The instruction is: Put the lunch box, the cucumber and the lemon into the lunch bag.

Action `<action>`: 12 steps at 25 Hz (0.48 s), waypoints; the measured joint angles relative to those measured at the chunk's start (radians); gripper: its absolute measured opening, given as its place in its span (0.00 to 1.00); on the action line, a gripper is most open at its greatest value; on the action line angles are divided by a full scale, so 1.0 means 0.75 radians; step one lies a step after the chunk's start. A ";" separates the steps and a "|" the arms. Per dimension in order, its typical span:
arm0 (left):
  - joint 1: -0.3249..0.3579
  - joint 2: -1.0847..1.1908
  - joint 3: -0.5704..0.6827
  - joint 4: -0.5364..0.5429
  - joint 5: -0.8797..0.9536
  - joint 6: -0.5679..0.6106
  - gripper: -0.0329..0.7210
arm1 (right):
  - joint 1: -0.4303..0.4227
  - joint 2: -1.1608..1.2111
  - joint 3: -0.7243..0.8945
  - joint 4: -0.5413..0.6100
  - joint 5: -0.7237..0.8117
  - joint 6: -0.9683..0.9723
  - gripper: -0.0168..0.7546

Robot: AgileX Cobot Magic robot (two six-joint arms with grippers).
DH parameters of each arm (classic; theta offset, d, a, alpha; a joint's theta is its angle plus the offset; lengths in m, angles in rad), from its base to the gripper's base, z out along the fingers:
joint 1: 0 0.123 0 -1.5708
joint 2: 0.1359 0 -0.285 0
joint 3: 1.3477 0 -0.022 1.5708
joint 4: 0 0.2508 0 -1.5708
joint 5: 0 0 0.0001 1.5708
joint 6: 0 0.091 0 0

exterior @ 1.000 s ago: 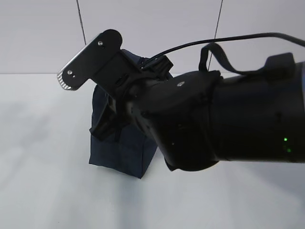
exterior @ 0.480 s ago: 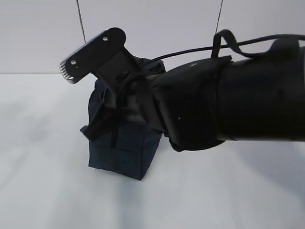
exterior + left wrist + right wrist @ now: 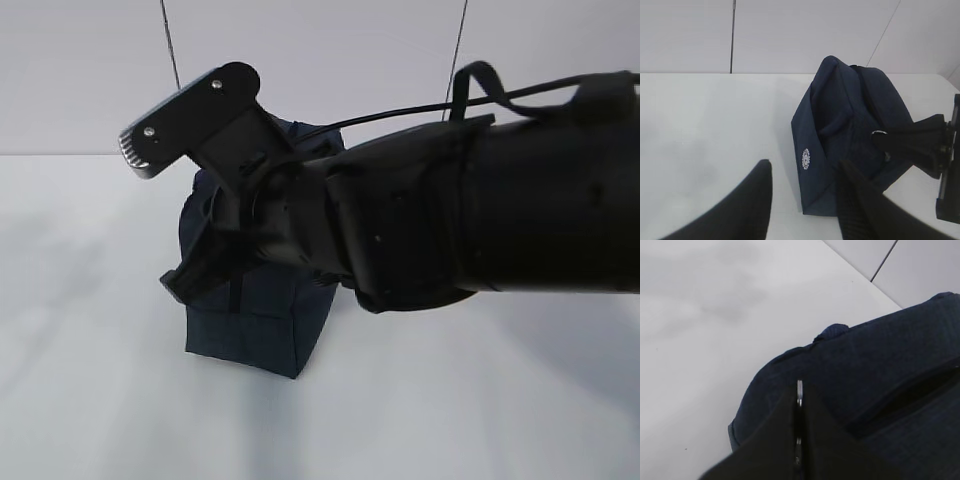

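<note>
On the white desk (image 3: 705, 130) stands the dark navy fabric lunch bag (image 3: 840, 125), boxy and soft-sided, with a small round white emblem on one face. At the left of the wrist view, the left gripper (image 3: 802, 200) hangs near the bag's lower corner, its jaws spread with nothing between them; the bag lies just beyond the smooth black fingers. Farther right, the right gripper (image 3: 799, 405) has its jaws pressed together against the bag, where the woven cloth puckers. In the exterior view, that arm's bulky black body covers much of the bag.
</note>
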 joint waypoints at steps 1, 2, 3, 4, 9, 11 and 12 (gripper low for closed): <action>0.000 0.000 0.000 0.002 0.000 0.000 0.45 | 0.000 -0.006 0.000 0.000 0.000 -0.006 0.03; 0.000 0.000 0.000 0.002 0.000 0.000 0.45 | 0.000 -0.020 0.000 0.005 -0.002 -0.013 0.03; 0.000 0.000 0.000 0.002 0.000 0.000 0.45 | 0.000 -0.032 0.000 0.007 -0.008 -0.021 0.03; 0.000 0.002 0.000 0.002 0.000 0.000 0.45 | 0.000 -0.043 0.000 0.008 -0.014 -0.024 0.03; 0.000 0.024 0.000 0.002 0.000 0.000 0.45 | 0.000 -0.075 0.000 0.016 -0.043 -0.030 0.03; 0.000 0.027 0.000 0.005 0.000 0.000 0.45 | 0.000 -0.075 0.000 0.019 -0.050 -0.030 0.03; 0.000 0.027 0.000 0.005 0.000 0.000 0.45 | 0.000 -0.075 0.000 0.019 -0.050 -0.032 0.03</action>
